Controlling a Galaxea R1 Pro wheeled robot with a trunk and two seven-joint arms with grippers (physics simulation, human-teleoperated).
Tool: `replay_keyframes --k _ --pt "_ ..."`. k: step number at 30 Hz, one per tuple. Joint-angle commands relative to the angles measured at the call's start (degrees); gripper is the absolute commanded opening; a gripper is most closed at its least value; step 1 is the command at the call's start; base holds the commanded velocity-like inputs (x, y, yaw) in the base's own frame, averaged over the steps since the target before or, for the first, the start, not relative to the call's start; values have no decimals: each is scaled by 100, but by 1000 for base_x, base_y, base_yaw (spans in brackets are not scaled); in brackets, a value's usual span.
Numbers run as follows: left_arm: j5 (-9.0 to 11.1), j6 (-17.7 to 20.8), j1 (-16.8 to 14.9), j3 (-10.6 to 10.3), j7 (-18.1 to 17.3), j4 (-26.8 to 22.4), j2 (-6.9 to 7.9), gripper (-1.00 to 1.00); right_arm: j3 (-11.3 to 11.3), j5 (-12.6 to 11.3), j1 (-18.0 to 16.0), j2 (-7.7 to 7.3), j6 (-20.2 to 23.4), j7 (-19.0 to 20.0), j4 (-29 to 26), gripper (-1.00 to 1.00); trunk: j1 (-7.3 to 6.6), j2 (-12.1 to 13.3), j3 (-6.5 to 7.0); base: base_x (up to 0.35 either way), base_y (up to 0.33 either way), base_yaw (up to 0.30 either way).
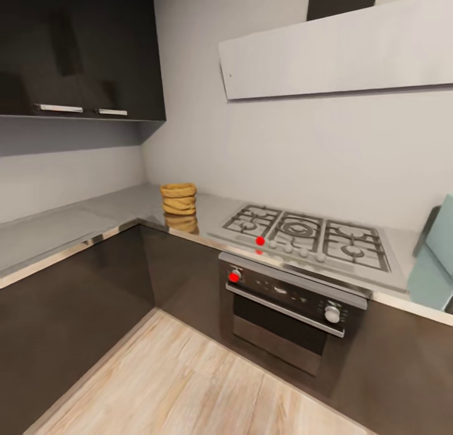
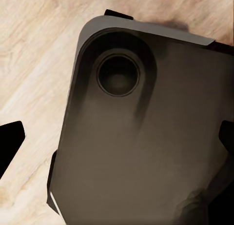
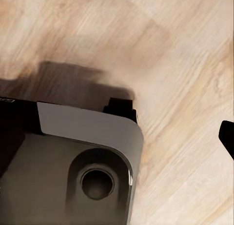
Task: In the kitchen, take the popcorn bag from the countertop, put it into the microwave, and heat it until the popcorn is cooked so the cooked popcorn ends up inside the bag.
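Observation:
The popcorn bag (image 1: 178,199), a tan ribbed sack, stands upright on the glossy grey countertop (image 1: 75,224) near the inner corner, left of the hob. Its contents cannot be made out from here, so the popcorn is hidden. The pale mint-blue microwave (image 1: 438,254) is cut off by the right edge of the head view, on the counter beyond the hob. My left gripper (image 2: 117,139) hangs open over the floor and my own base, with one dark fingertip (image 2: 9,142) at each side. My right gripper (image 3: 117,137) also looks open, one fingertip (image 3: 228,136) showing.
A steel gas hob (image 1: 311,233) with grey grates sits above a dark built-in oven (image 1: 289,312). Dark cabinet fronts (image 1: 82,309) run under both counter legs, and dark wall cabinets (image 1: 82,51) hang at upper left. Pale wood floor (image 1: 189,384) lies in front. My grey base (image 2: 146,137) is below both wrists.

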Motion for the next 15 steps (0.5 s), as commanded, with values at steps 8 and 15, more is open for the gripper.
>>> replay_keyframes --k 8,15 --pt "17 -11 -1 18 7 -2 -1 100 -48 41 -7 2 -54 19 17 100 3 -3 -5 303 175 0" --pt "12 -11 -1 22 10 -2 -1 100 -48 38 -7 -1 -58 14 18 100 3 -3 -5 312 141 0"
